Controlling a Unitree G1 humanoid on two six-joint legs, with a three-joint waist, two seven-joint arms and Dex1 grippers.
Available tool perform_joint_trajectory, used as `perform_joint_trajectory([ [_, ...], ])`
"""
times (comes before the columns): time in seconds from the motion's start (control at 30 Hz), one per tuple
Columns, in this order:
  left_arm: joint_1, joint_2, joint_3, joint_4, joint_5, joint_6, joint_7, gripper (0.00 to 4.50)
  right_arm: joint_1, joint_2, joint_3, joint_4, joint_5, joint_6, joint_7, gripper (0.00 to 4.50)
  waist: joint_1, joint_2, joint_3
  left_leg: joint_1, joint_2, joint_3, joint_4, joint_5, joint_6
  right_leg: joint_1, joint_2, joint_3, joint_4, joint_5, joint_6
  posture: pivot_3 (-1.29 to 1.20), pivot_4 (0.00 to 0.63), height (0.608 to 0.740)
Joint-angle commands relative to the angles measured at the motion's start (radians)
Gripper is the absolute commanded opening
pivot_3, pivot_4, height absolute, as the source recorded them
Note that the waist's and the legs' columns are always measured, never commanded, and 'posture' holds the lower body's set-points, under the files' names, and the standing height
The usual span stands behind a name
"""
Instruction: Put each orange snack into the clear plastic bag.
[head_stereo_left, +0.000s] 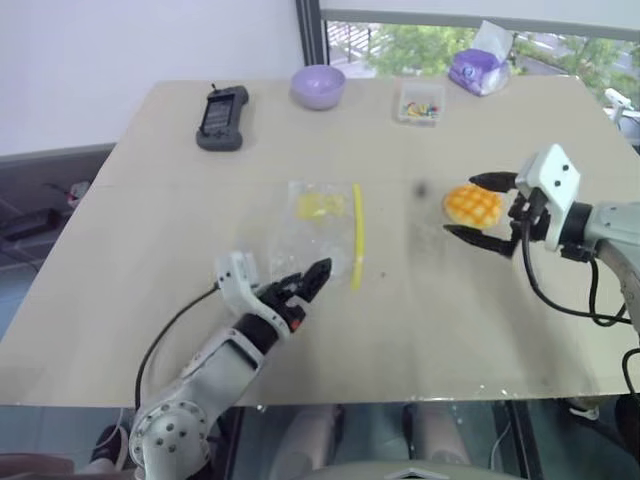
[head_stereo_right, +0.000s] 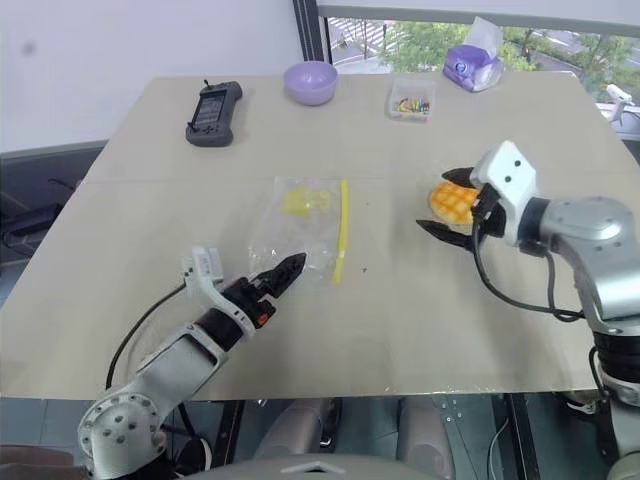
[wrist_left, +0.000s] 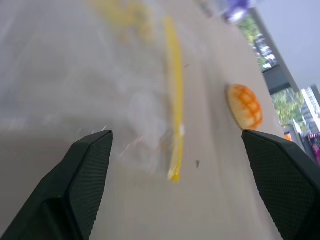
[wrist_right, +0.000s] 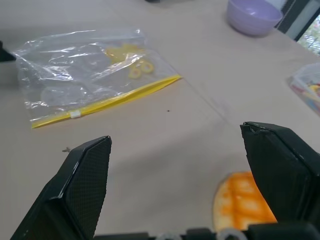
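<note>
The orange snack (head_stereo_left: 472, 205), a domed bun with a grid top, lies on the table at the right. My right gripper (head_stereo_left: 462, 206) is open, one black finger on each side of the bun. In the right wrist view the bun (wrist_right: 240, 205) sits low between the spread fingers (wrist_right: 85, 185). The clear plastic bag (head_stereo_left: 318, 225) lies flat mid-table, its yellow seal strip (head_stereo_left: 357, 235) facing the bun. My left gripper (head_stereo_left: 305, 283) is open at the bag's near edge and holds nothing. The left wrist view looks past wide-apart fingers (wrist_left: 85, 175) at the strip (wrist_left: 175, 110).
Along the far side stand a black handheld device (head_stereo_left: 222, 117), a purple bowl (head_stereo_left: 318, 86), a small clear box of colourful bits (head_stereo_left: 420, 103) and a purple tissue pack (head_stereo_left: 478, 68). The table's front edge (head_stereo_left: 330, 400) runs just below my left arm.
</note>
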Motion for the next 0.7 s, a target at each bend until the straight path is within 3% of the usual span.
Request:
perform_joint_trajectory([
  [0.03,-0.004,0.022,-0.008,0.037,-0.207,-0.081,0.162,4.48,-0.038,-0.035,-0.055,-0.013,0.011,-0.01,-0.008,4.5,0.002,0.0,0.0,0.0,0.0,0.0,0.0,0.0,0.0,0.0,0.0,0.0,0.0,0.0,0.0,0.0,0.15,0.74],
  [0.2,-0.076,0.046,-0.073,0.157,-0.23,-0.123,0.211,4.48,-0.044,-0.036,-0.039,-0.009,0.012,-0.015,-0.015,4.5,0.013,0.0,0.0,0.001,-0.001,0.0,0.0,0.0,0.0,0.001,0.0,0.0,-0.001,0.0,0.0,0.0,0.15,0.74],
  [0.33,-0.185,0.081,-0.096,0.33,-0.126,-0.124,0.16,4.48,-0.071,-0.02,-0.027,-0.015,0.02,-0.008,-0.026,4.5,0.023,0.001,-0.002,0.002,-0.002,0.001,0.0,0.0,0.0,0.002,0.0,0.0,0.0,0.0,0.0,0.0,0.15,0.74],
  [0.4,-0.223,0.098,-0.112,0.412,-0.071,-0.116,0.117,4.08,-0.081,-0.016,-0.025,-0.011,0.017,-0.007,-0.032,4.5,0.023,0.001,-0.004,0.003,-0.002,0.0,0.0,0.0,0.0,0.003,0.0,-0.001,0.0,0.0,0.0,0.0,0.15,0.74],
  [0.5,-0.264,0.091,-0.119,0.494,-0.023,-0.122,0.055,3.0,-0.082,-0.017,-0.024,-0.015,0.015,-0.006,-0.04,4.5,0.022,0.001,-0.008,0.003,-0.003,0.0,0.0,0.0,0.0,0.004,0.0,0.0,-0.001,0.0,0.0,0.0,0.15,0.74],
  [0.7,-0.327,0.084,-0.111,0.618,0.06,-0.104,-0.044,0.36,-0.065,-0.018,-0.037,-0.039,0.018,0.004,-0.06,4.5,0.023,0.003,-0.012,0.003,-0.002,0.0,0.0,0.0,0.0,0.004,0.0,-0.001,0.0,0.0,0.0,0.0,0.15,0.74],
])
